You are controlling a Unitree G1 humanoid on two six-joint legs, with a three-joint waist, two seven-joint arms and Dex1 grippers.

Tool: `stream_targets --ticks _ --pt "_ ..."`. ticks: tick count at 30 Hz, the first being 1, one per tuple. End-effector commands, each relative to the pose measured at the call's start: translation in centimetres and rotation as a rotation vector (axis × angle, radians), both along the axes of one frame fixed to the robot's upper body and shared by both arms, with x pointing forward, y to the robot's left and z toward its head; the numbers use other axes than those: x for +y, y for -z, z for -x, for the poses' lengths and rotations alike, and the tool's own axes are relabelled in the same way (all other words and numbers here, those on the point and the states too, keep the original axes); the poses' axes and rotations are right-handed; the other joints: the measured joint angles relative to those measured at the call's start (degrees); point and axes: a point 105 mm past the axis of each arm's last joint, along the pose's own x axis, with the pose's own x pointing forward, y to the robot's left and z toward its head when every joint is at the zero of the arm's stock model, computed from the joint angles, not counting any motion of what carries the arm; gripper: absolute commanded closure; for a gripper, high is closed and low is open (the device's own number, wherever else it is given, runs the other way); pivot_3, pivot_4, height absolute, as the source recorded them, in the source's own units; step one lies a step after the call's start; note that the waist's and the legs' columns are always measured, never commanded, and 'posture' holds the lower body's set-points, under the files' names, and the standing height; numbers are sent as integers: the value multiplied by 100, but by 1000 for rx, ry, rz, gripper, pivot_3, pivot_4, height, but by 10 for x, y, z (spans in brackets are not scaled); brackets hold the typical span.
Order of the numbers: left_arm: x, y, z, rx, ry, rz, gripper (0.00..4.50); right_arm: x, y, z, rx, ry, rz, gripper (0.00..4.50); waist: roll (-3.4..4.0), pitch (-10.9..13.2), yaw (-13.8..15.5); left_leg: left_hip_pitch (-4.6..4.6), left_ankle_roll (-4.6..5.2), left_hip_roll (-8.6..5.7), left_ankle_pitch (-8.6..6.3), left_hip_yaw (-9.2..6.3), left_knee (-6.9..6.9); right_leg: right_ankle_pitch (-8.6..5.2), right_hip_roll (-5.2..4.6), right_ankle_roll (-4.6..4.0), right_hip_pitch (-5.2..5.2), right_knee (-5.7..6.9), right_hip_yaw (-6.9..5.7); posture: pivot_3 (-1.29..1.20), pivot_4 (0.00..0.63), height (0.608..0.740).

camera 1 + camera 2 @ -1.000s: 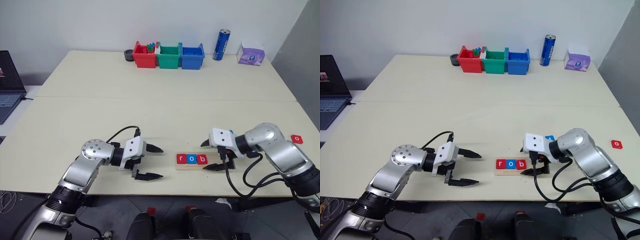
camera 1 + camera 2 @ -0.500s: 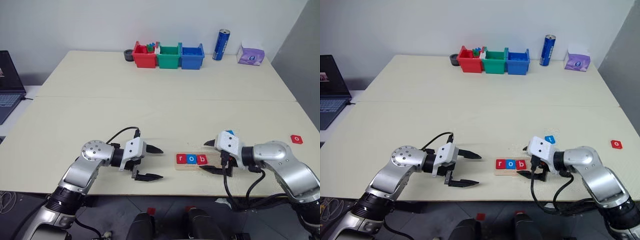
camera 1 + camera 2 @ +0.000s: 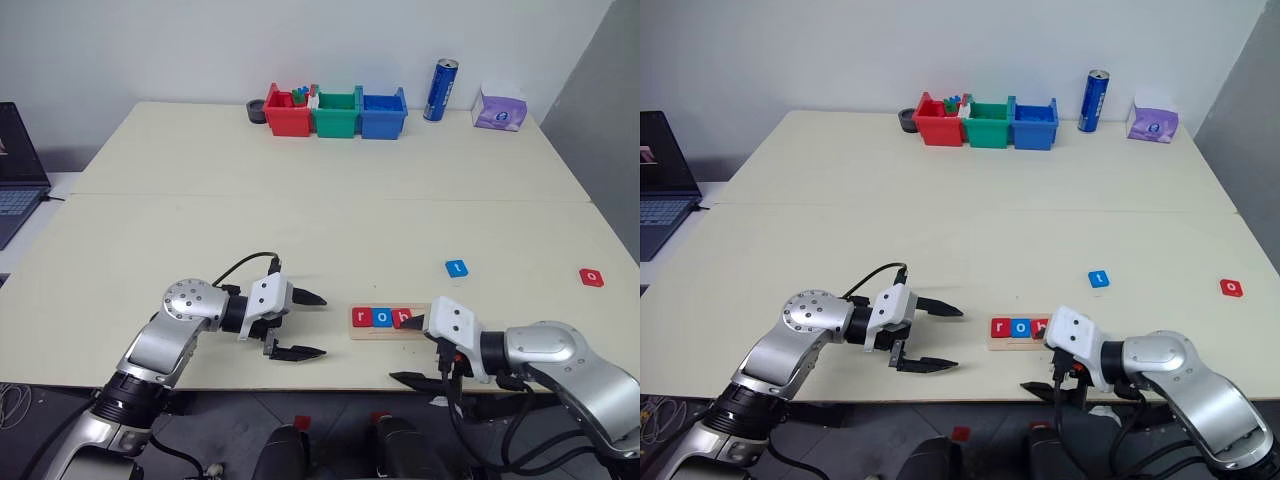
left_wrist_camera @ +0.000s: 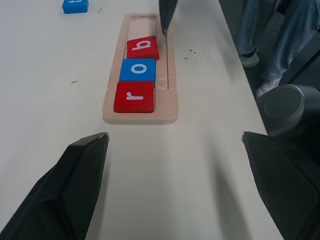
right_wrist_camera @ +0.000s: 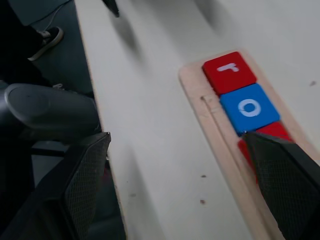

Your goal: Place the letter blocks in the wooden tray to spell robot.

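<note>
The wooden tray [image 3: 375, 333] lies near the table's front edge with a red r [image 3: 362, 317], a blue o [image 3: 382, 318] and a red b [image 3: 402, 319] in its left part; its right part [image 4: 142, 27] is bare. A blue t tile [image 3: 456, 268] lies behind and right of the tray. A red o tile [image 3: 591, 277] sits far right. My left gripper [image 3: 318, 326] is open and empty just left of the tray. My right gripper [image 3: 403, 350] is open and empty at the tray's right end, one finger over the table edge.
Red [image 3: 289, 110], green [image 3: 338, 112] and blue [image 3: 384, 112] bins stand at the back, with a blue can [image 3: 441, 89] and a tissue box [image 3: 501, 108] to their right. A laptop [image 3: 15, 170] sits far left. A person's legs [image 4: 260, 30] show beyond the table's front edge.
My right gripper has drawn back toward the front edge, uncovering the blue t tile. The left gripper and the tiles in the tray have stayed put.
</note>
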Motion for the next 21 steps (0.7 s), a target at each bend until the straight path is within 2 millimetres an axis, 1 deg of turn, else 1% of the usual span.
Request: stream_targets --ticks 1,9,14,18,21 --pt "-2 -9 -2 -37 10 4 0 1 3 -3 -24 -11 24 17 -1 0 1 -1 0 -1 0 0 0 0 0 0 0 0 0 0 150 740" --pt "3 -5 -2 -35 1 -1 0 -1 7 -17 -33 35 15 17 -1 0 1 0 0 0 0 -1 0 0 0 0 0 0 0 0 150 740" --pt "4 -2 -2 -36 -2 -2 0 -3 7 -19 -40 37 18 17 -1 0 2 0 0 0 0 0 0 0 0 0 0 0 0 0 150 740" --pt "5 -1 -2 -38 -2 -3 0 2 -4 -14 -25 23 -49 17 -1 0 3 0 0 0 0 0 0 0 0 0 0 0 0 0 150 740" --pt "6 -1 -2 -38 -2 -1 0 1 -23 -12 -7 43 -138 17 -1 0 4 -1 0 1 0 -1 0 0 0 0 0 0 0 0 150 740"
